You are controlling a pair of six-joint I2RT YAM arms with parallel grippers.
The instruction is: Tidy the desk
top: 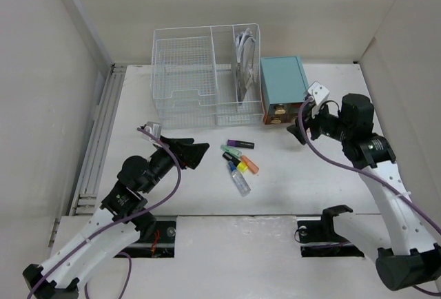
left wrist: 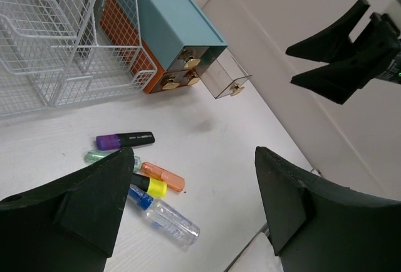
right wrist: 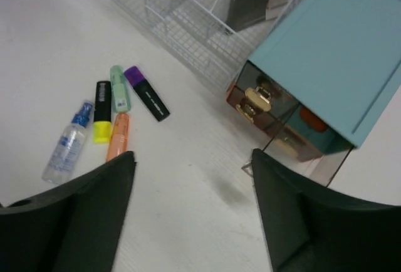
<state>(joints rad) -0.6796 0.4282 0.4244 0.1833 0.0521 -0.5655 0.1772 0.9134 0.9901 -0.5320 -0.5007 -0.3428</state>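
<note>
1. Nearest me, the desk (top: 289, 189) is running from the arm bases to the pale back wall. It is a flat, matte white rectangle with faint scuffs, and it is carrying everything else.
2. On the left, the left gripper (top: 195, 152) is hovering high over the desk. Its matte black, wedge-shaped fingers (left wrist: 81, 209) are standing wide apart, released, with nothing between them.
3. Just to its right, a loose cluster is lying flat.
   - The clear plastic spray bottle (top: 241, 183) with a blue cap is sitting closest to me.
   - Beyond it, the yellow-capped highlighter (top: 235, 162) and the orange highlighter (top: 250, 165) are lying side by side.
   - The pale green highlighter (top: 230, 151) is resting just past those two.
   - The black highlighter with a purple cap (top: 240, 144) is lying farthest out, slightly apart from the rest.
4. On the right, the right gripper (top: 300, 125) is hanging above the desk, just in front of the drawers. Its black tapered fingers are spread, so it is released and gripping nothing.
5. Behind it, the teal box of small drawers (top: 282, 78) is showing smooth flat panels, an orange side and rounded brass-coloured knobs. One clear plastic drawer (left wrist: 224, 76) is standing pulled out.
6. Farthest back, the white wire basket organizer (top: 182, 65) is sitting just beside the teal box. It is a thin grid of wire split into compartments. Its narrow right compartment is holding something dark, flat and upright that I cannot identify.
</note>
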